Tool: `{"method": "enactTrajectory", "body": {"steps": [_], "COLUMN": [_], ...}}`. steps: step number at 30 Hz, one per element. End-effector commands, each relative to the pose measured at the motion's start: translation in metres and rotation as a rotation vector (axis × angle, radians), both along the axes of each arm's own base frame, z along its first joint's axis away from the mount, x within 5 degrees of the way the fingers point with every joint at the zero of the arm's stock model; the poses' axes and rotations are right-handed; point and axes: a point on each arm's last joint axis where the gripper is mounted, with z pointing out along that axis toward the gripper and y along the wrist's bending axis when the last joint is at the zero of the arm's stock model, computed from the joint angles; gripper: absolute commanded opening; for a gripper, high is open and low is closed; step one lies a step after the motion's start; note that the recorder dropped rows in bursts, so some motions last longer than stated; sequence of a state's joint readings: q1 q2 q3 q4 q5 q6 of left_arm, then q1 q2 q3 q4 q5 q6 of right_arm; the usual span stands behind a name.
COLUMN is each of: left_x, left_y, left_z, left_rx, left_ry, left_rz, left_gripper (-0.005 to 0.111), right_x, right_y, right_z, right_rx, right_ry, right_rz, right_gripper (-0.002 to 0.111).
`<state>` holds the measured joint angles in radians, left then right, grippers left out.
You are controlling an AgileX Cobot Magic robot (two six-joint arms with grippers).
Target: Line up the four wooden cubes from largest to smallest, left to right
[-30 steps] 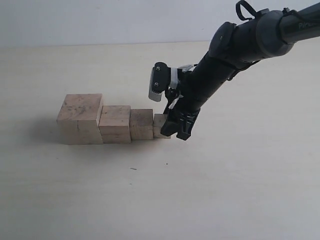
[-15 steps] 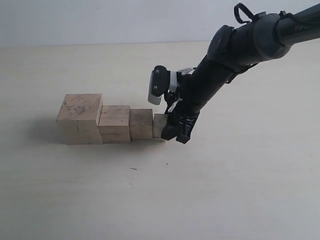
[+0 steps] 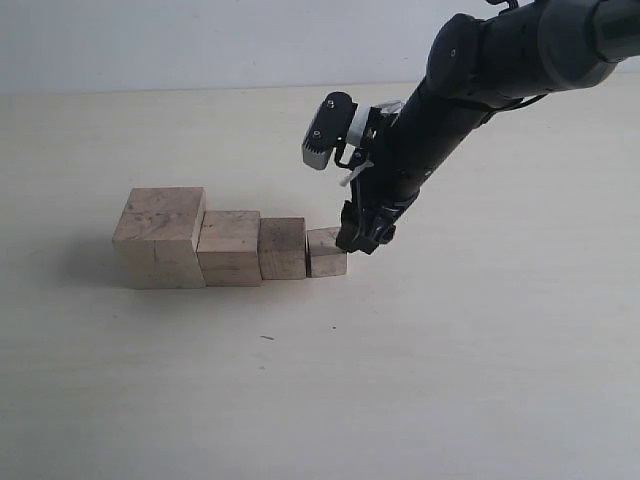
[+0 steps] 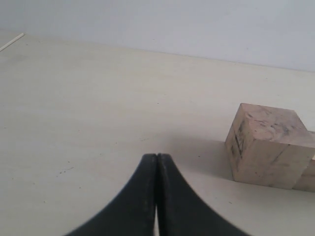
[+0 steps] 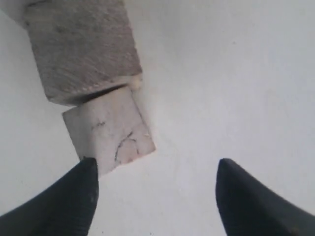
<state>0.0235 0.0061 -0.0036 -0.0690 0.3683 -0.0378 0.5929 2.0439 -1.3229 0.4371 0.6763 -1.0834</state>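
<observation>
Four pale wooden cubes stand in a touching row on the table, stepping down in size from left to right: the largest cube [image 3: 160, 238], the second cube [image 3: 230, 247], the third cube [image 3: 283, 248] and the smallest cube [image 3: 326, 252]. My right gripper [image 3: 362, 238] hovers open just right of and above the smallest cube, holding nothing. In the right wrist view the smallest cube [image 5: 109, 133] lies beside one fingertip [image 5: 84, 191], with the third cube [image 5: 81, 46] beyond it. My left gripper [image 4: 156, 157] is shut and empty, with the largest cube [image 4: 268, 145] off to one side.
The pale table [image 3: 450, 360] stretches flat around the row. The right arm [image 3: 480, 80] slants down from the upper right. A light wall [image 3: 200, 40] rises behind the table's far edge.
My right gripper has let go of the smallest cube, lifted and drawn back to the upper right. The smallest cube stays at the row's right end.
</observation>
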Motion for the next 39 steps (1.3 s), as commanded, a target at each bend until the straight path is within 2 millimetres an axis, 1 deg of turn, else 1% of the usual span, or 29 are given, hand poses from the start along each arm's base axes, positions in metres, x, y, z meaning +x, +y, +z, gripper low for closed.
{"method": "enactTrajectory", "body": {"steps": [1,4,11,14,19,22,31,39], "left_x": [0.0,0.0,0.0,0.0,0.0,0.0,0.0,0.0], "left_y": [0.0,0.0,0.0,0.0,0.0,0.0,0.0,0.0], "left_z": [0.0,0.0,0.0,0.0,0.0,0.0,0.0,0.0], "left_rx": [-0.002,-0.002,-0.002,-0.002,-0.002,-0.002,-0.002,-0.002], "left_ry": [-0.013,-0.013,-0.013,-0.013,-0.013,-0.013,-0.013,-0.013], "left_rz": [-0.005,-0.005,-0.005,-0.005,-0.005,-0.005,-0.005,-0.005], "left_gripper": [0.0,0.0,0.0,0.0,0.0,0.0,0.0,0.0], "right_x": [0.002,0.001,-0.001,-0.001,-0.001,-0.002,-0.003,-0.003], "right_y": [-0.006,-0.006,-0.006,-0.006,-0.005,-0.004,0.002,0.002], "right_z": [0.004,0.004,0.003,-0.001,-0.02,-0.026,-0.024,-0.024], "right_rx": [-0.042,-0.045,-0.052,-0.054,-0.078,-0.071,-0.007,-0.005], "right_ry": [0.006,0.019,0.041,0.06,0.099,0.127,0.159,0.16], "right_rz": [-0.115,-0.124,-0.133,-0.138,-0.141,-0.158,-0.185,-0.187], "right_gripper": [0.049,0.039,0.024,0.019,0.019,0.019,0.019,0.019]}}
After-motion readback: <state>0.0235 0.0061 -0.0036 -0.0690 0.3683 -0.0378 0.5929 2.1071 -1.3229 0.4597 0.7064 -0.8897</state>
